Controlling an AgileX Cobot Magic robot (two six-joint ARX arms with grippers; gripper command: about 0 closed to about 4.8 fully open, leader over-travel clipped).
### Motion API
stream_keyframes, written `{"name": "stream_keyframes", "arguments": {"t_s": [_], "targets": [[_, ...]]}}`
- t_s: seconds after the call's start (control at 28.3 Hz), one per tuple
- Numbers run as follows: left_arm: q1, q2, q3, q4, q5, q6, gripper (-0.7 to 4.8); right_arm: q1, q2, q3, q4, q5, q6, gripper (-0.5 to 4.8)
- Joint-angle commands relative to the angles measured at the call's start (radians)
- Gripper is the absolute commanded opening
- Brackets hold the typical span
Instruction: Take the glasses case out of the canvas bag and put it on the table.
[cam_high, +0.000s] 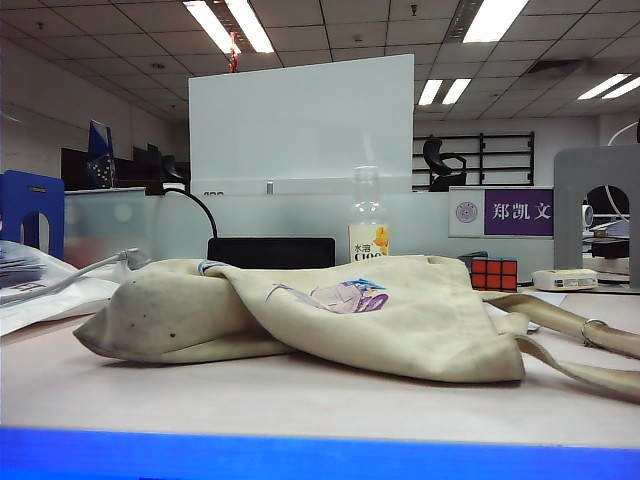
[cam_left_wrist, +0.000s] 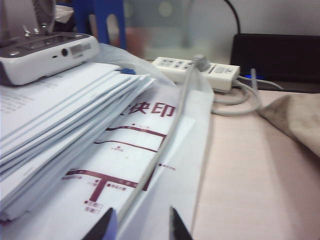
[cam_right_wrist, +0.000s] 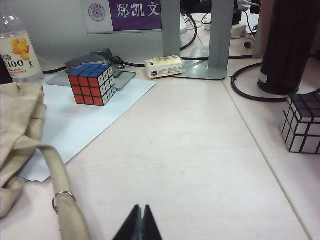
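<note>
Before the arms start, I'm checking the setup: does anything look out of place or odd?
Only the canvas bag lies crumpled on its side on the table, dark specks at one end. No glasses case shows. The left gripper is apart, the right gripper shut; both hang clear of it.

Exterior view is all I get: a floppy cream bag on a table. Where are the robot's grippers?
Observer: Neither has reached the canvas bag. The left gripper, slightly open, hangs over a stack of papers beside it.
Operator: And the other?
Observer: The right gripper is shut, above bare table near the bag's strap ring.
Operator: Any glasses case out?
Observer: None in any view. A second, black-and-white cube sits far right.
</note>
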Motion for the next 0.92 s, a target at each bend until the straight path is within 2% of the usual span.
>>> {"name": "stream_keyframes", "arguments": {"t_s": [0.04, 0.07, 0.18, 0.35, 0.42, 0.53, 0.6, 0.67, 0.74, 0.81, 0.92], "targets": [[-0.001, 0.0, 0.0, 0.008, 0.014, 0.0, 1.44, 0.0, -0.001, -0.006, 0.019, 0.002, 0.029, -0.05], [-0.001, 0.0, 0.0, 0.008, 0.014, 0.0, 1.44, 0.0, -0.001, -0.006, 0.02, 0.002, 0.032, -0.05], [-0.001, 0.0, 0.0, 0.008, 0.014, 0.0, 1.44, 0.0, -0.001, -0.006, 0.025, -0.001, 0.149, -0.05], [-0.001, 0.0, 0.0, 0.009, 0.025, -0.024, 1.44, -0.001, -0.001, -0.006, 0.028, 0.018, 0.147, -0.05], [-0.001, 0.0, 0.0, 0.023, 0.088, -0.027, 1.44, -0.001, -0.001, -0.006, 0.028, 0.018, 0.148, -0.05], [-0.001, 0.0, 0.001, 0.088, 0.278, -0.026, 1.43, 0.0, -0.001, -0.006, 0.026, 0.005, 0.175, -0.05], [-0.003, 0.0, 0.001, 0.187, 0.384, -0.034, 1.32, -0.001, -0.001, -0.005, 0.027, -0.037, 0.241, -0.05], [-0.01, 0.004, 0.001, 0.314, 0.389, -0.088, 1.2, 0.0, -0.001, -0.005, 0.04, -0.097, 0.279, -0.05], [-0.015, 0.026, 0.009, 0.394, 0.343, -0.162, 1.2, 0.0, -0.002, -0.004, 0.056, -0.143, 0.282, -0.05], [-0.017, 0.076, 0.047, 0.378, 0.322, -0.22, 1.2, 0.0, -0.002, -0.002, 0.076, -0.19, 0.318, -0.05], [-0.017, 0.221, 0.145, 0.348, 0.412, -0.25, 1.2, -0.001, -0.001, 0.014, 0.076, -0.225, 0.416, -0.05]]}}
